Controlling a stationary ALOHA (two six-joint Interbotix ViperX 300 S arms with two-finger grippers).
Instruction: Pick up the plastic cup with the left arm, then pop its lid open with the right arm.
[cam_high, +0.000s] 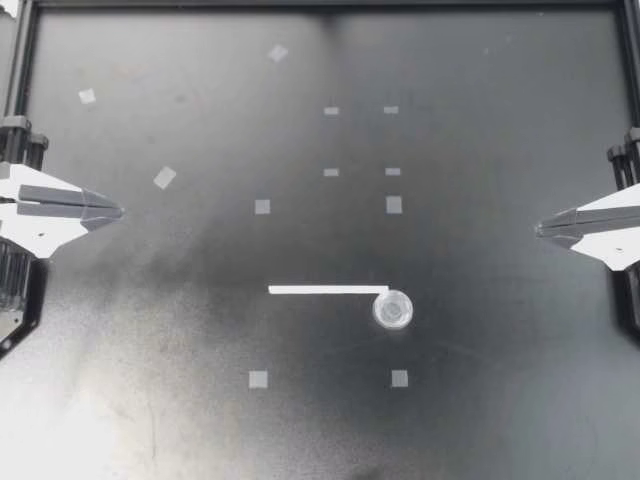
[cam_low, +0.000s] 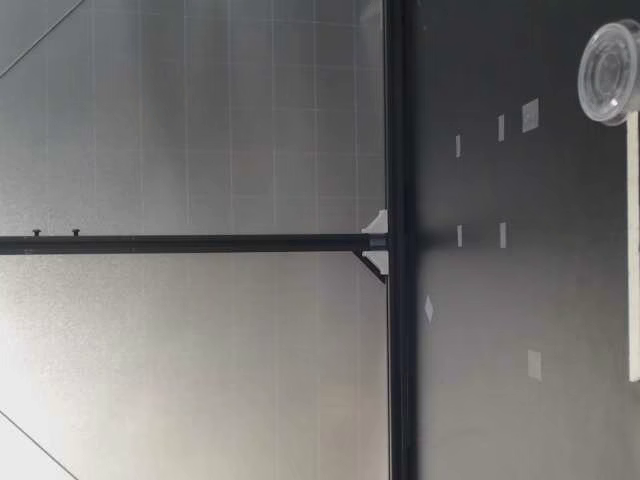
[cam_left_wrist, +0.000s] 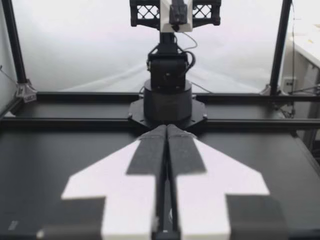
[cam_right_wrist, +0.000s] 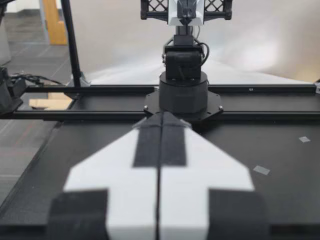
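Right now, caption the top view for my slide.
Left gripper and right gripper, both shut, flank a clear container by a white strip.

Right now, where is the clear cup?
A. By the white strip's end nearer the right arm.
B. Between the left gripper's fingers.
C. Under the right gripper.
A: the cup sits by that end of the strip, far from the left gripper and the right gripper.

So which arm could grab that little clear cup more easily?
Probably the right: my right gripper is nearer the clear cup than my left gripper, whose path would cross the white strip.
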